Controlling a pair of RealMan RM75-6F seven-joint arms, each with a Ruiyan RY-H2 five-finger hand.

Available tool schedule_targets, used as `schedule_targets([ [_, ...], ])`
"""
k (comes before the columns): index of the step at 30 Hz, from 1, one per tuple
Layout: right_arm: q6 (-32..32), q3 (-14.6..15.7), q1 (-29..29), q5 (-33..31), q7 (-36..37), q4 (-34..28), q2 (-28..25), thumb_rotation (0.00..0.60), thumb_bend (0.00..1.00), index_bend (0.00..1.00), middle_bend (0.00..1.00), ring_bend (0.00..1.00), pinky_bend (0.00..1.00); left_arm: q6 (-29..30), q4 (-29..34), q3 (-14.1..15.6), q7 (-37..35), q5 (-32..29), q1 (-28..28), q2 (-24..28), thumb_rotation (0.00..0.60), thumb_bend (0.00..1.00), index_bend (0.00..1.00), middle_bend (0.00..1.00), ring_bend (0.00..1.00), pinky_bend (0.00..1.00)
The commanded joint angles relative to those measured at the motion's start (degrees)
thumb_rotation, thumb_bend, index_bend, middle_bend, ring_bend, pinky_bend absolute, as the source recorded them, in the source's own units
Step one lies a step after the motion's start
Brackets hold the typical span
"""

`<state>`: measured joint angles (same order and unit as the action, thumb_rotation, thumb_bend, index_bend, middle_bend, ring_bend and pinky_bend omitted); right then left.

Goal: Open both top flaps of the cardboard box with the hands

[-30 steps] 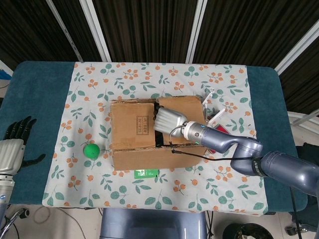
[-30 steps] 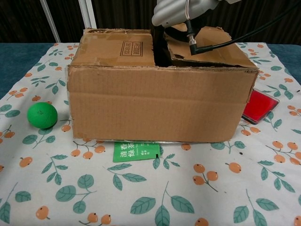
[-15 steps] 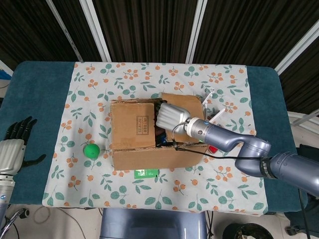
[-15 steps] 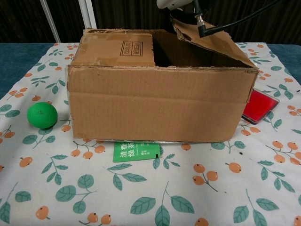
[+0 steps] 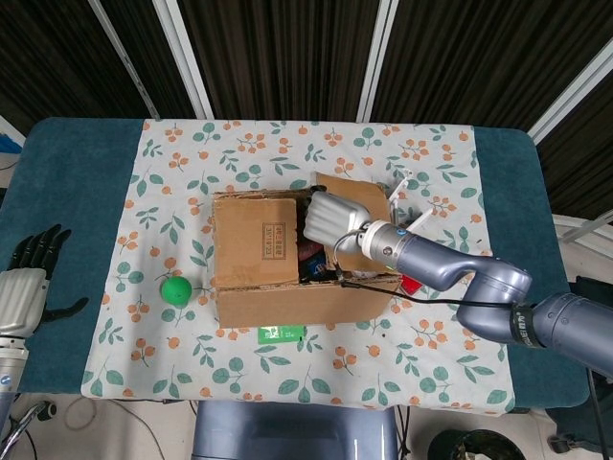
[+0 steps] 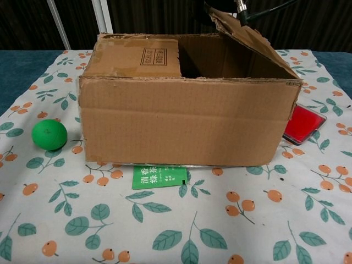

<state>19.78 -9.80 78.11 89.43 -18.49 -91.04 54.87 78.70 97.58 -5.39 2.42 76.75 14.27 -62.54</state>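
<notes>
The cardboard box (image 5: pixel 287 297) (image 6: pixel 187 118) stands mid-table on the floral cloth. Its left flap (image 5: pixel 261 241) (image 6: pixel 137 55) lies flat and closed. The right flap (image 5: pixel 362 195) (image 6: pixel 247 38) is tilted partway up, so the inside shows. My right hand (image 5: pixel 332 217) grips the free edge of that flap from above the opening, fingers curled round it; the chest view shows only its cable at the top edge. My left hand (image 5: pixel 26 285) hangs over the table's left side, fingers spread, holding nothing.
A green ball (image 5: pixel 174 289) (image 6: pixel 49 135) lies left of the box. A green packet (image 5: pixel 281 333) (image 6: pixel 159 177) pokes out from under the box front. A red flat item (image 6: pixel 304 124) and white plastic pieces (image 5: pixel 407 182) lie to the right.
My right hand has lifted the right flap from nearly flat to partly raised, moving up and to the right. The left flap and left hand have not moved.
</notes>
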Motion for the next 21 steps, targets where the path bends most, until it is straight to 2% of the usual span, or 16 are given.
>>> schedule_targets([
  [1, -0.6, -0.2, 0.3, -0.5, -0.5, -0.5, -1.1, 0.600, 1.00, 0.56, 0.39, 0.30, 0.31, -0.1, 0.0, 0.0, 0.0, 0.0, 0.0, 0.0, 0.600, 0.13, 0.00, 0.00, 0.00, 0.03],
  [21, -2.5, -1.2, 0.6, -3.5, -4.5, -3.7, -8.0, 0.600, 1.00, 0.56, 0.39, 0.30, 0.31, -0.4, -0.1, -0.5, 0.0, 0.1, -0.3, 0.0, 0.600, 0.13, 0.00, 0.00, 0.00, 0.03],
])
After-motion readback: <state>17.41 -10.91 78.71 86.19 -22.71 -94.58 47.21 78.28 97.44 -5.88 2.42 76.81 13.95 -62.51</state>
